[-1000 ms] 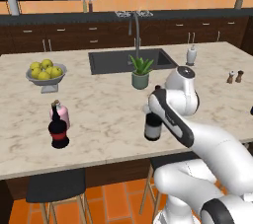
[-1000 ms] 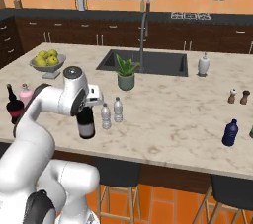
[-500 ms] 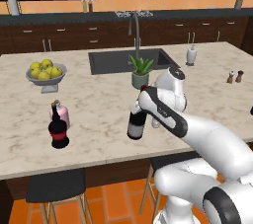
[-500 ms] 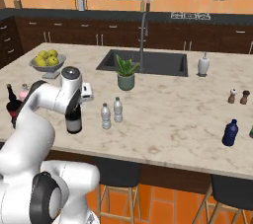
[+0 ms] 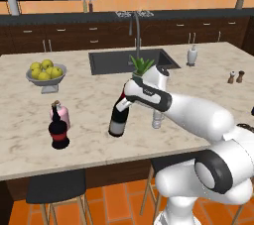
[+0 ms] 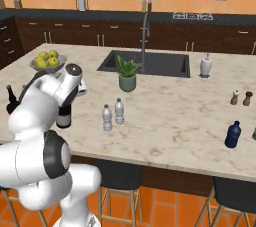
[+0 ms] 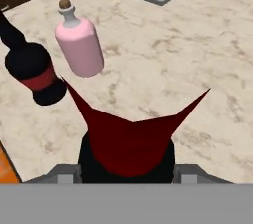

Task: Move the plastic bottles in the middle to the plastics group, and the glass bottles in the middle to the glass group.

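Observation:
The glass bottle (image 5: 118,117), a tall dark wine bottle with a red foil neck, leans at mid-counter with its top to the right. My gripper (image 5: 124,100) is shut on its neck. In the hand view the red foil (image 7: 128,141) sits between my fingers (image 7: 64,172). The glass group stands to the left: a squat dark red-labelled bottle (image 5: 59,131) (image 7: 32,67) and a pink bottle (image 5: 61,114) (image 7: 79,45). Two clear plastic bottles (image 6: 107,117) (image 6: 119,111) stand side by side at mid-counter; one (image 5: 158,119) peeks from behind my arm.
A bowl of yellow fruit (image 5: 45,73) stands at the back left, a potted plant (image 5: 141,65) by the sink (image 5: 114,60). A white soap dispenser (image 5: 192,55) and salt and pepper shakers (image 5: 236,77) are at the right. A blue bottle (image 6: 232,134) stands far right.
My arm has carried the wine bottle leftward across the counter, away from the plastic bottles and nearer the glass group. The bottle now leans more.

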### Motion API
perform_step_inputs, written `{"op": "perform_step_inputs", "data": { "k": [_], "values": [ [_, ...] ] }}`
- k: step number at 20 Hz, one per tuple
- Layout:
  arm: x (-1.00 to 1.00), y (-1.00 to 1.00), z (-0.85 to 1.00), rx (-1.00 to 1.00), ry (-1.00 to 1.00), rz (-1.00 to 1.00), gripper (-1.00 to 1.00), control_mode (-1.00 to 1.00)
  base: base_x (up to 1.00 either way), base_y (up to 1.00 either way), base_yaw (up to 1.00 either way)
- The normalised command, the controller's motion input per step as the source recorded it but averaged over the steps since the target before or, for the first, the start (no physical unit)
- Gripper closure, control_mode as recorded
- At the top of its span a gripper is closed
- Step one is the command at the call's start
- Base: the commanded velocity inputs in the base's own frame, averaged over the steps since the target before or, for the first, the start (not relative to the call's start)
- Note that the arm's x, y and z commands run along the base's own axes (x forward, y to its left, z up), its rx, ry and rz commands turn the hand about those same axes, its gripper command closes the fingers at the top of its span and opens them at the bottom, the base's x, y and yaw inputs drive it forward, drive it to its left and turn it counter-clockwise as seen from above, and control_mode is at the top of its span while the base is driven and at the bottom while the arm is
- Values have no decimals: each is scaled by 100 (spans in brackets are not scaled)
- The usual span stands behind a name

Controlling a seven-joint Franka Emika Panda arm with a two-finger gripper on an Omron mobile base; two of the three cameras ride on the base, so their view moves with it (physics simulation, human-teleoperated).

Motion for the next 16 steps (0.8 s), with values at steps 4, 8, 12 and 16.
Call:
{"op": "perform_step_inputs", "data": {
  "k": [4,8,12,16],
  "values": [
    [23,65,0,0,0,6,100,-100,0,0,0],
    [1,51,0,0,0,7,100,-100,0,0,0],
    [1,58,0,0,0,5,100,-100,0,0,0],
    [13,59,0,0,0,4,100,-100,0,0,0]
  ]
}}
